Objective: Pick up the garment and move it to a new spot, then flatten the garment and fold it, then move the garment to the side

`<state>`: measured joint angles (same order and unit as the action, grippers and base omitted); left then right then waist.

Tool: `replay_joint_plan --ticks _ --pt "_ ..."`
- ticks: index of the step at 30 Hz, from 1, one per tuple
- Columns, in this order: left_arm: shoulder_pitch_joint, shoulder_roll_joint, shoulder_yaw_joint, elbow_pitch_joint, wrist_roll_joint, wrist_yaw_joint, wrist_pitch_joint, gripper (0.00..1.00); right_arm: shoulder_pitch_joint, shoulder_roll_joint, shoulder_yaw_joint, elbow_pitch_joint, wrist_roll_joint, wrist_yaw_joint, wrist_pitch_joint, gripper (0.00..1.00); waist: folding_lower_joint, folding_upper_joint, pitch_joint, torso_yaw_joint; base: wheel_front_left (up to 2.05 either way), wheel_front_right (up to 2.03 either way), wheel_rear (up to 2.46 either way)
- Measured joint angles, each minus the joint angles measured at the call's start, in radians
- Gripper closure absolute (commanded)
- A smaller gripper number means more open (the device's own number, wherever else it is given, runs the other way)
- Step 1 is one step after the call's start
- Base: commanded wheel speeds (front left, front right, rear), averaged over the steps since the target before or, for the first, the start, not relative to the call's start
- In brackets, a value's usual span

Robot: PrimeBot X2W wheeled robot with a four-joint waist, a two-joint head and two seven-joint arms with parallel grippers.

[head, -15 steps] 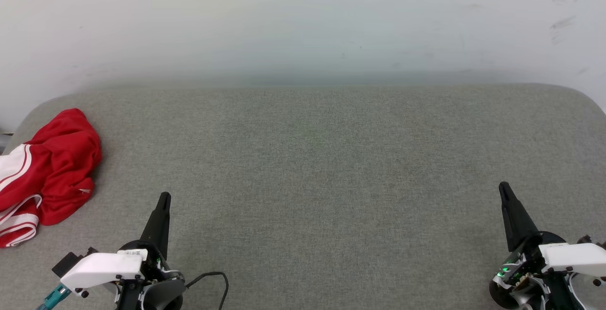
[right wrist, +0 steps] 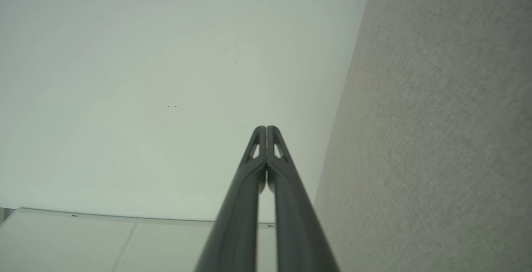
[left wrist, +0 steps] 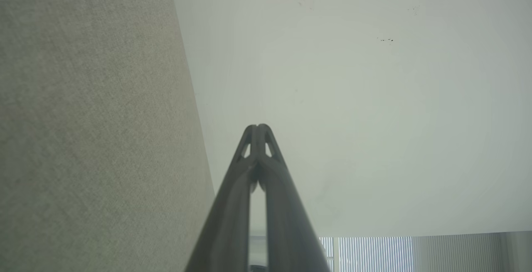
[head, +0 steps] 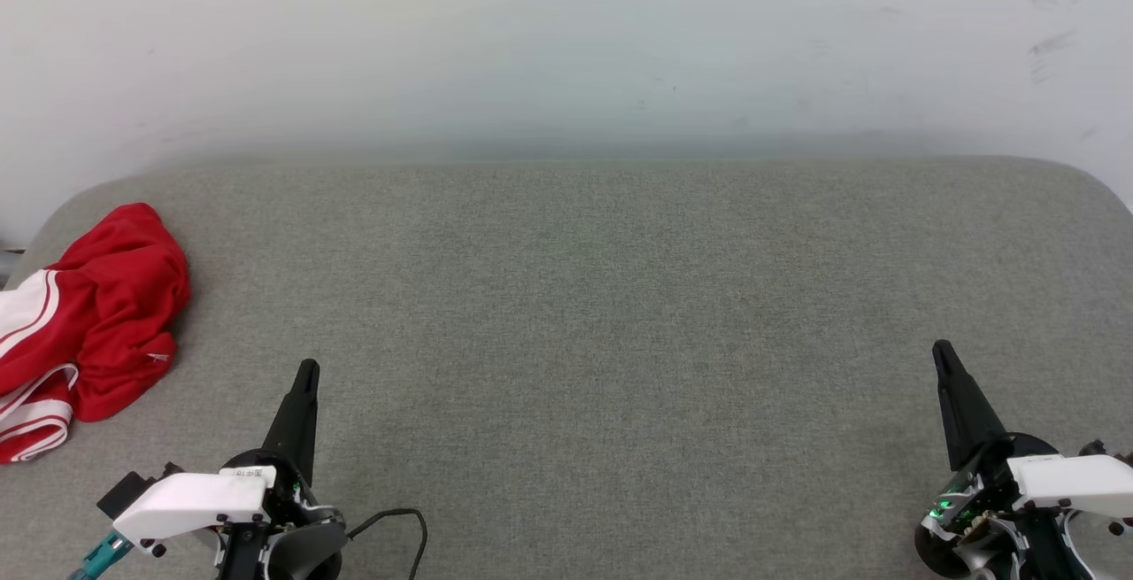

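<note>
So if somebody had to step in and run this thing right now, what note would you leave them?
Left gripper: shut, empty, near left of the grey padded surface.
Right gripper: shut, empty, near right.
Garment: crumpled heap at the surface's left edge, apart from both grippers.
Done: nothing yet.
Left to do: pick it up, move it, flatten, fold, set aside.
</note>
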<state>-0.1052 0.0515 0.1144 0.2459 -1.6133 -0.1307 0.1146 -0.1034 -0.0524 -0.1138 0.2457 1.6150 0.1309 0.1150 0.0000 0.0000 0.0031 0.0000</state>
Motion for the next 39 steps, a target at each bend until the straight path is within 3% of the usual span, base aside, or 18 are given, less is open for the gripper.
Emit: replay_joint_plan --ticks 5,6,19,26,39 --pt "0.0 0.0 0.0 0.0 0.0 0.0 0.0 1.0 0.0 0.0 0.0 0.0 0.0 0.0 0.0 1.0 0.0 0.0 0.0 0.0 0.0 0.0 0.0" --pt "0.002 0.0 -0.001 0.005 0.0 0.0 0.0 0.0 0.003 0.0 0.0 0.004 0.0 0.0 0.0 0.0 0.0 0.0 0.0 0.0 0.0 0.0 0.0" --pt "0.051 -0.004 -0.006 0.029 0.053 0.0 -0.041 0.0 0.055 0.001 0.003 0.038 -0.063 0.0 -0.04 0.0 0.0 0.0 0.002 0.0 0.0 0.0 0.0" --pt "0.051 -0.004 0.005 -0.011 0.176 0.009 -0.074 0.0 0.055 0.002 -0.002 -0.01 -0.198 0.0 -0.072 0.0 0.0 0.0 0.005 0.0 0.0 0.0 0.0" --pt "0.05 -0.003 -0.023 -0.109 0.443 0.082 -0.124 0.0 0.057 0.002 0.009 -0.111 -0.484 0.0 -0.122 0.0 0.0 0.0 0.01 0.003 0.0 0.0 0.0"
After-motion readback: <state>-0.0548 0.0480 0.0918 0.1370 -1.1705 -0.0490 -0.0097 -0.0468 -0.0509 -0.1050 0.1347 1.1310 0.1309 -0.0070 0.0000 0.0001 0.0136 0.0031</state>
